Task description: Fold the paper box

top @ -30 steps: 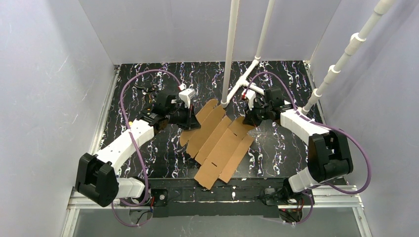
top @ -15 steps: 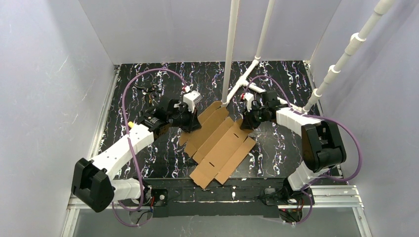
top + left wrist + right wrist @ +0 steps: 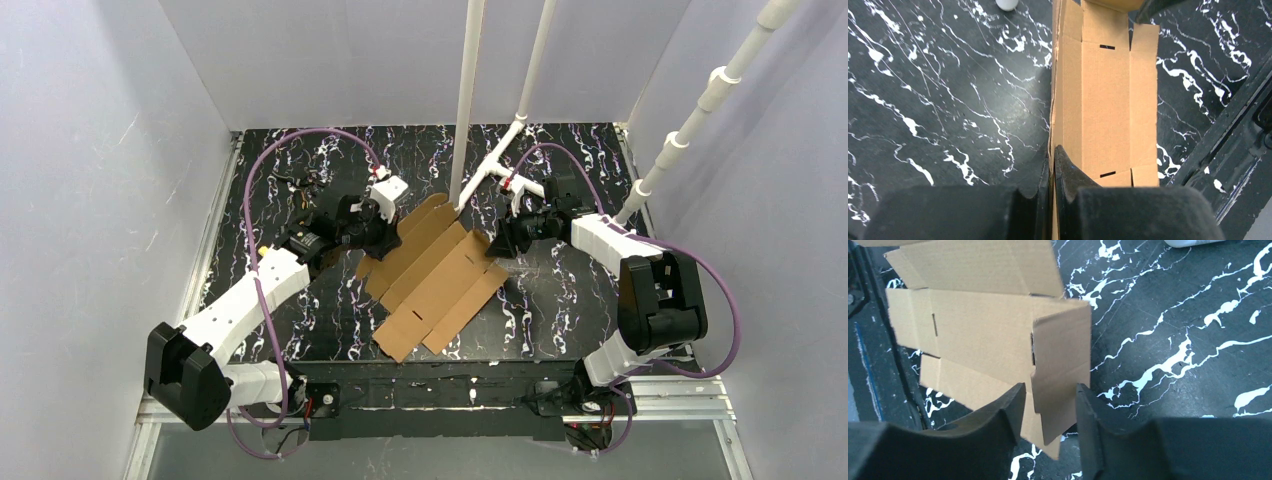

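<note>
The paper box is a flat brown die-cut sheet with creases and slits, held up at its left edge and sloping diagonally over the black marbled table. My left gripper is shut on the sheet's left edge; in the left wrist view the edge runs thin between the closed fingers and the panels stretch away. My right gripper is open at the sheet's right end. In the right wrist view a raised end flap stands between the spread fingers, touching neither.
Two white pipes rise from the table just behind the sheet, with a white pipe fitting at their foot. A third white pipe slants at the right. White walls close in three sides. A metal rail runs along the near edge.
The sheet has shifted left and away from the near edge, dragged by my left gripper. My right gripper has opened and now straddles the raised end flap.
</note>
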You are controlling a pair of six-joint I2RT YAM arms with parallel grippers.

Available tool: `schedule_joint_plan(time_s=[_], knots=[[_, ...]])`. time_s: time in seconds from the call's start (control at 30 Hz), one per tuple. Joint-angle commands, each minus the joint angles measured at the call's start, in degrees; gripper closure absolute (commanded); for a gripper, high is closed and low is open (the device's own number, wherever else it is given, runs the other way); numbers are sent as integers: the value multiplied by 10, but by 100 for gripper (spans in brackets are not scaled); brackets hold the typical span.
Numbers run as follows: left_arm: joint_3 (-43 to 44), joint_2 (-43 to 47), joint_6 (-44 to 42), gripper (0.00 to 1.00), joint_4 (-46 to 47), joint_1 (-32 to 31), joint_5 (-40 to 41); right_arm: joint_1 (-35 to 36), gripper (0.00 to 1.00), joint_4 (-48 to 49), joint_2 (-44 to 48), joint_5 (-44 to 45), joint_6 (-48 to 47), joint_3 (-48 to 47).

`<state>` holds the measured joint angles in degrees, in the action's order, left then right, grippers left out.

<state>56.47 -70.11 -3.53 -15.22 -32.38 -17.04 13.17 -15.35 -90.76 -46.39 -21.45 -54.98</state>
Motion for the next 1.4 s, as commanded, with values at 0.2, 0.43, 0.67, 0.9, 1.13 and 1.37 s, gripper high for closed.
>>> schedule_joint_plan(time_s=[0.2,0.43,0.67,0.9,1.13,1.37], knots=[[107,-28,17,100,-83,-3,-29,-8,30,-32,22,-54,-28,-26],[136,-31,7,100,-137,-3,-4,-19,13,-36,29,-54,-30,-27],[174,-28,-20,100,-176,-3,9,-21,4,-39,34,-61,-32,-28],[185,-35,-41,100,-183,-7,34,-11,2,-3,28,-69,-5,-9],[206,-47,-101,100,-186,-56,107,-2,2,86,39,-51,26,15],[242,-74,-146,100,-197,-105,205,4,2,215,65,-20,86,69]])
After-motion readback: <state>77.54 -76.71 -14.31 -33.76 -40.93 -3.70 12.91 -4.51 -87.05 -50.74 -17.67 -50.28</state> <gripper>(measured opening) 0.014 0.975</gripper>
